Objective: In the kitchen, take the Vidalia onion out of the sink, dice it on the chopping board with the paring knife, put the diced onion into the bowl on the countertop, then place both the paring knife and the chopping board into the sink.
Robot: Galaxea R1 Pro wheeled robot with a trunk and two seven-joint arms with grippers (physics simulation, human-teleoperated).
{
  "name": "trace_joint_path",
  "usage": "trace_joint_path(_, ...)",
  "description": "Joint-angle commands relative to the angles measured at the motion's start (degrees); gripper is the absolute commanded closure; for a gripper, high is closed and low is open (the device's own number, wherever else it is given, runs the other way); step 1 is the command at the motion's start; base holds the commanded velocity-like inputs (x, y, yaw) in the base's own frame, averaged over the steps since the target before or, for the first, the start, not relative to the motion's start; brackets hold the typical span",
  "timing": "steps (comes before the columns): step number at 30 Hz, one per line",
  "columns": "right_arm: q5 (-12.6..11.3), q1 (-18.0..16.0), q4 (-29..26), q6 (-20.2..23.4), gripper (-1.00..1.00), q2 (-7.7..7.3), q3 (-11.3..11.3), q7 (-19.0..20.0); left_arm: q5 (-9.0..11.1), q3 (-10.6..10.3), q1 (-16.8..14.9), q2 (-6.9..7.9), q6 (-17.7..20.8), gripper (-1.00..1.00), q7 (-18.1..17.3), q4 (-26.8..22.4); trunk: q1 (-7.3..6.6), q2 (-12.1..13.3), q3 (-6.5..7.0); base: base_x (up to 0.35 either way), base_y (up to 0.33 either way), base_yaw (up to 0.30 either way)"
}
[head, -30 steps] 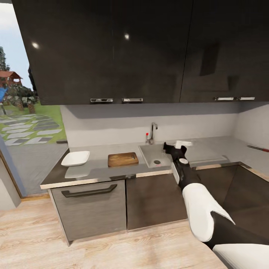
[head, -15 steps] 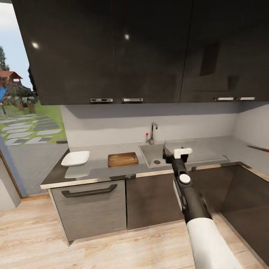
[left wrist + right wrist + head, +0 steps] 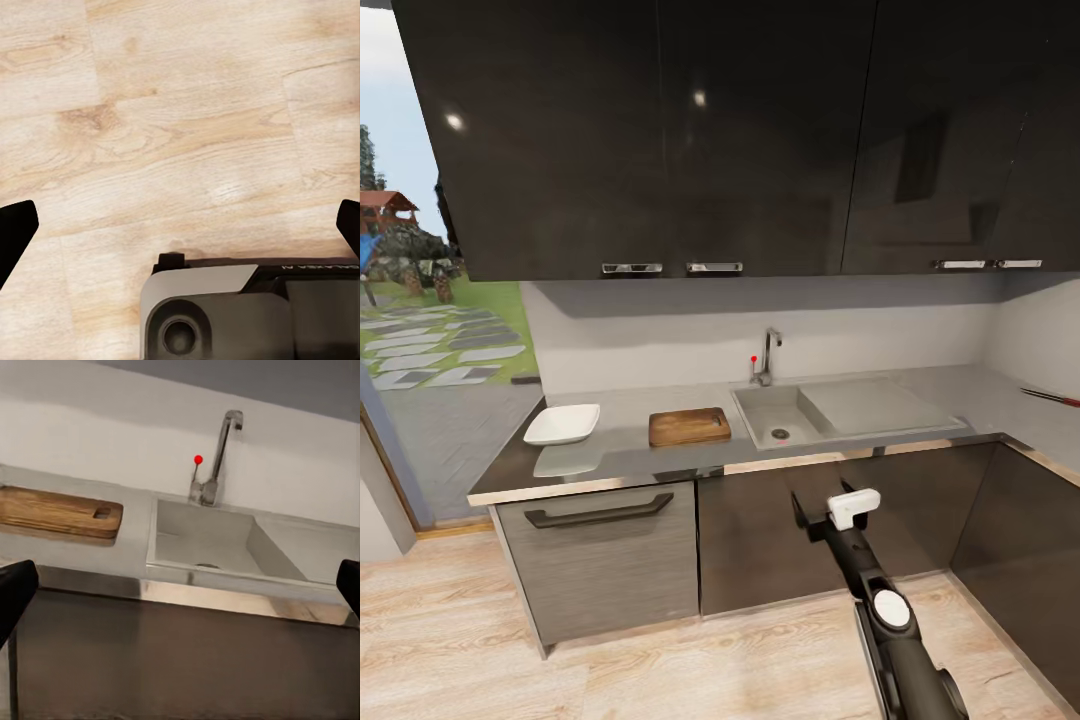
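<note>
Right hand (image 3: 812, 512), fingers apart and empty, is in front of the counter (image 3: 620, 455), a little above its top; reaching toward the sink (image 3: 780, 418), it may strike the edge.

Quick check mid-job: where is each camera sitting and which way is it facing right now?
Head view: up on the robot's head, facing the countertop with bowl, board and sink; the right arm with its gripper shows.
Left wrist view: on the left arm, aimed down at wood floor; dark fingertips and the robot's base show.
Right wrist view: a little above counter height, facing the sink, tap and board; fingertips show.
Shared: head and right wrist views both see sink and board.
</note>
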Motion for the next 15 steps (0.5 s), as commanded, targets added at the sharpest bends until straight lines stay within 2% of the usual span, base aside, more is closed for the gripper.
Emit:
trace_joint_path(1, 0.49, 0.29, -0.05, -0.57, -1.00, 0.09, -0.45, 0.85, -0.01, -0.02, 0.01, 0.02, -0.08, -1.00, 0.00, -0.05, 0.02, -0.08, -0.09, 0.000, 0.000, 0.000)
trace_joint_path(3, 0.54, 2.38, -0.14, -2.18, -1.00, 0.09, -1.07, 2.43, -0.01, -0.02, 0.01, 0.03, -0.08, -1.00, 0.00, -0.03, 0.02, -0.08, -0.09, 0.000, 0.000, 0.000)
trace_joint_path(8, 0.57, 5.99, -0.10, -5.17, -1.00, 0.09, -1.46, 3.17, -0.01, 0.00, 0.01, 0.04, -0.08, -1.00, 0.00, -0.08, 0.02, -0.08, -0.09, 0.000, 0.000, 0.000)
trace_joint_path(13, 0.52, 7.72, 1.24, -6.04, -1.00, 0.09, -2.02, 3.26, -0.01, 0.05, 0.01, 0.10, -0.08, -1.00, 0.06, -0.27, 0.02, -0.08, -0.09, 0.000, 0.000, 0.000)
trace_joint_path(14, 0.50, 7.93, 2.39, -6.15, -1.00, 0.09, -2.77, 3.27, -0.01, 0.06, 0.01, 0.12, -0.08, -1.00, 0.07, -0.30, 0.02, -0.08, -0.09, 0.000, 0.000, 0.000)
trace_joint_path(15, 0.49, 8.13, 4.57, -6.23, -1.00, 0.09, -4.64, 3.31, -0.01, 0.07, 0.01, 0.22, -0.08, -1.00, 0.11, -0.34, 0.02, -0.08, -0.09, 0.000, 0.000, 0.000)
